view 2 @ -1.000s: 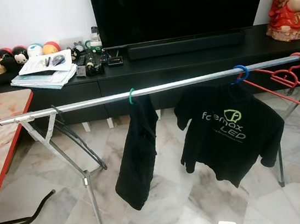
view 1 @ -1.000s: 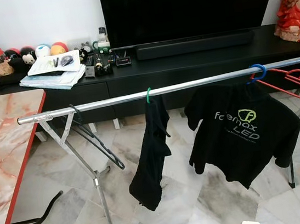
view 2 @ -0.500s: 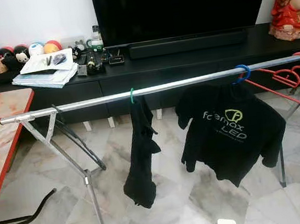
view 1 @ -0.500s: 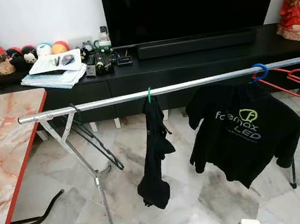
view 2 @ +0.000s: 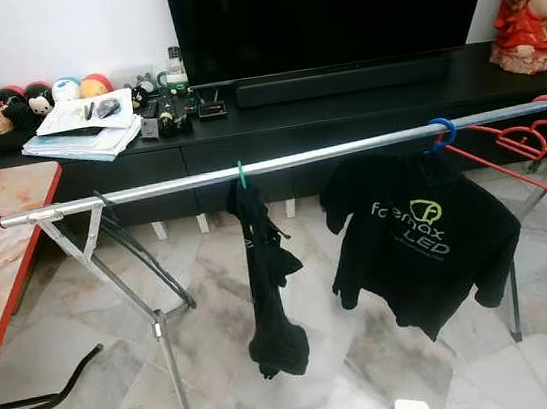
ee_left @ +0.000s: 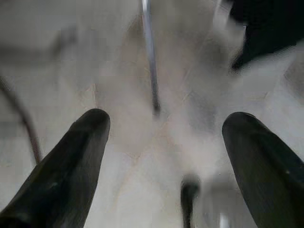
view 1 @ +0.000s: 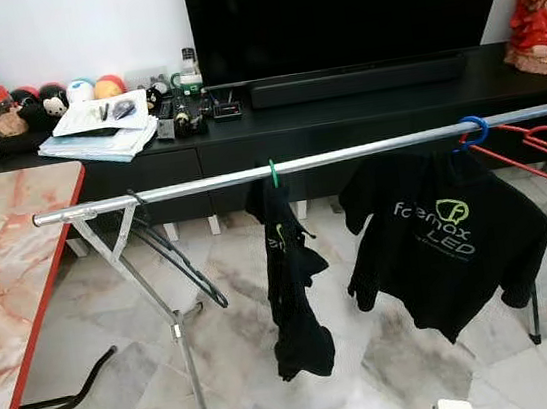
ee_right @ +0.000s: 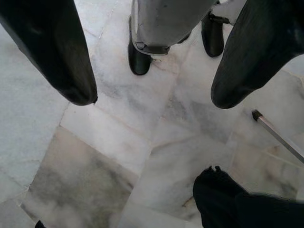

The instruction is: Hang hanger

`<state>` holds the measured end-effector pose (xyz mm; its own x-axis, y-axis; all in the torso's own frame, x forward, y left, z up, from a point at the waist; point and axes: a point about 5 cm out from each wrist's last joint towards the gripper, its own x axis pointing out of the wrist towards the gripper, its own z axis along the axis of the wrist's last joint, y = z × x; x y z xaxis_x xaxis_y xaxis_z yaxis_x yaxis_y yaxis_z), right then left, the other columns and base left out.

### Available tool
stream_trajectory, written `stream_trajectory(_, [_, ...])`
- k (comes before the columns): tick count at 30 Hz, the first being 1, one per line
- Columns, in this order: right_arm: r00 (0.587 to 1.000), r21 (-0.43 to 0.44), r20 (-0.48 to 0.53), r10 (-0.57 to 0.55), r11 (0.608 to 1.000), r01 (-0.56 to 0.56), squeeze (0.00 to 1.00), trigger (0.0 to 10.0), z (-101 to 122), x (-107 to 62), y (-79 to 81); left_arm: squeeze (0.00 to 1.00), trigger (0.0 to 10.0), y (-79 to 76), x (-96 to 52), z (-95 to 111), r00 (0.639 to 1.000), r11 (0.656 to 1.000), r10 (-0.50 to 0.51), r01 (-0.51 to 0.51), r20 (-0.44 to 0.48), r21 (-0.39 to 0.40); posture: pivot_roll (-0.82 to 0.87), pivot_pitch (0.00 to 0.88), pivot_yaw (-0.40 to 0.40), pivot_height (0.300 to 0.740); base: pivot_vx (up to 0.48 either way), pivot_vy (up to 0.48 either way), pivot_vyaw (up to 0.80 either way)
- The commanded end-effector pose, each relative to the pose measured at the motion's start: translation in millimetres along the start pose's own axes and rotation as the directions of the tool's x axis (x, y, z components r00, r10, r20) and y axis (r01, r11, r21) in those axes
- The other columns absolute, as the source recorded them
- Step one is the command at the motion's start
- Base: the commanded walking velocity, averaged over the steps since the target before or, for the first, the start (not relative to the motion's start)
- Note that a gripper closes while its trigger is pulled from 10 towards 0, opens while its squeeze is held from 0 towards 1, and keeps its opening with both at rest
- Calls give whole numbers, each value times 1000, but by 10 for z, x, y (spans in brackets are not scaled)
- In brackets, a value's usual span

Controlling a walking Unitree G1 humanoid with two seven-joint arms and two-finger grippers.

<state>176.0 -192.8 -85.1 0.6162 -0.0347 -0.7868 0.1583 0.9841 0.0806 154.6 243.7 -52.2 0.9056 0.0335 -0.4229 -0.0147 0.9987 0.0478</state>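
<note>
Green plastic hanger [view 1: 271, 172] with black garment [view 1: 290, 283] hung mid silver rail [view 1: 200, 184]; garment had swung back to vertical. Hang looked done. I saw both grippers, left gripper [ee_left: 164, 156] and right gripper [ee_right: 154, 61], spread wide, empty.

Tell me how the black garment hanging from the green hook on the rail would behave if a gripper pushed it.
The black garment looks limp, bunched in folds, so it would probably give way rather than resist. It hangs from one green hook on the smooth metal rail, so a push would likely make it swing, perhaps slide along.
</note>
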Motion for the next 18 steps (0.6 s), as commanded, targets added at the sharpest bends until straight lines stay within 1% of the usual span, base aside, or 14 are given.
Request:
stream_trajectory(1, [1000,9,7,3,1000,-3,0,10000,13,6,28,0,10000,-191,540,1100,914,992,-102,62,394,114,18,45,16,740,0,0,0])
stream_trajectory(2, [1000,9,7,2,1000,-2,0,10000,12,5,25,0,10000,-261,602,1355,875,989,-127,76,467,127,17,45,15,740,0,0,0])
stream_trajectory(3, [1000,9,8,1,1000,-1,0,10000,12,4,20,0,10000,-294,619,1408,867,987,-149,101,476,125,17,43,13,740,0,0,0])
stream_trajectory(4, [1000,7,7,-1,1000,1,0,10000,9,2,13,0,10000,-351,608,1433,864,982,-181,130,471,139,14,40,14,740,0,0,0])
stream_trajectory(6, [1000,5,9,-3,1000,3,0,10000,8,0,0,0,10000,-473,533,1488,844,968,-238,167,480,186,8,37,14,740,0,0,0])
stream_trajectory(7, [1000,4,12,-4,1000,4,0,10000,7,-3,-11,0,10000,-529,476,1532,828,966,-246,168,503,196,5,35,12,740,0,0,0])
stream_trajectory(8, [1000,4,12,-4,1000,4,0,10000,7,-3,-11,0,10000,-529,476,1532,828,966,-246,168,503,196,5,35,12,740,0,0,0])
stream_trajectory(9, [1000,1,12,-5,1000,5,0,10000,4,-5,-19,0,10000,-541,447,1547,824,971,-230,157,517,181,2,32,11,740,0,0,0])
stream_trajectory(11, [1000,-1,12,-5,1000,5,0,10000,2,-7,-23,0,10000,-538,427,1551,825,973,-220,150,520,175,0,32,11,740,0,0,0])
stream_trajectory(12, [1000,-1,13,-6,1000,6,0,10000,-2,-9,-29,0,10000,-528,376,1558,831,978,-203,142,518,154,-2,33,10,740,0,0,0])
stream_trajectory(14, [1000,-2,14,-7,1000,7,0,10000,-9,-13,-39,0,10000,-520,312,1536,840,979,-199,144,505,145,5,31,8,740,0,0,0])
stream_trajectory(15, [1000,-4,15,-6,1000,6,0,10000,-17,-16,-41,0,10000,-490,238,1409,868,976,-209,154,450,154,9,27,8,740,0,0,0])
stream_trajectory(17, [1000,-3,17,-5,1000,6,0,10000,-21,-18,-41,0,10000,-461,199,1302,889,972,-216,159,403,171,9,26,6,740,0,0,0])
stream_trajectory(18, [1000,0,21,-5,1000,5,0,10000,-23,-20,-39,0,10000,-417,204,1168,915,972,-210,159,345,171,16,24,3,740,0,0,0])
